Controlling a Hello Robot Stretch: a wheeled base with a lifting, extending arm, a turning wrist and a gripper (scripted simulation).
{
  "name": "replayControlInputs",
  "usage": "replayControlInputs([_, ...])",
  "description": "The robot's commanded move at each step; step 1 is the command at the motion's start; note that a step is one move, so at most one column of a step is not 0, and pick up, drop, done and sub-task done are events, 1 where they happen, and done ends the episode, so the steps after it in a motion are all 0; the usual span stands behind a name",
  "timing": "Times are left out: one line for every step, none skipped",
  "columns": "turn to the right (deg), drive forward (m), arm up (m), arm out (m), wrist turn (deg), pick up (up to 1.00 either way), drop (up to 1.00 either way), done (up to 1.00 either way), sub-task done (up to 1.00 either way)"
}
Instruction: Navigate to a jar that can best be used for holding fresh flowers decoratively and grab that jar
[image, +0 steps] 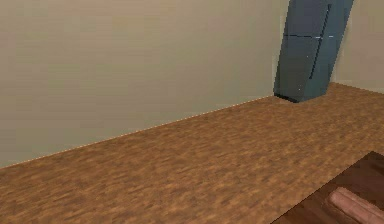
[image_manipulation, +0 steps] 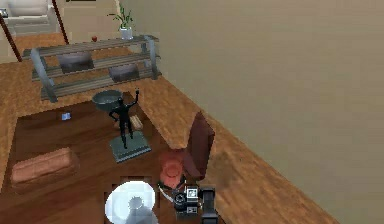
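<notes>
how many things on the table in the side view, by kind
statue: 1
dark bowl: 1
brown block: 2
small blue thing: 1
white round thing: 1
red jar: 1
total: 7

- Refrigerator (image: 312, 50): top cut off by the forward view's upper edge.
- Table (image: 366, 178): cut off at the forward view's lower right corner, as is the pinkish object (image: 352, 204) on it.
- Shelf (image_manipulation: 95, 68): dark items on its boards too small to identify.
- White round object (image_manipulation: 130, 205): lower part cut by the arm side view's bottom edge.
- Gripper (image_manipulation: 180, 198): fingers indistinct against the red chair (image_manipulation: 195, 150); whether it holds anything cannot be determined.
</notes>
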Motion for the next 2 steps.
replayControlInputs([0.0,0.0,0.0,0.0,0.0,1.0,0.0,0.0,0.0])
replayControlInputs([0.0,0.0,0.1,0.0,0.0,0.0,0.0,0.0,0.0])
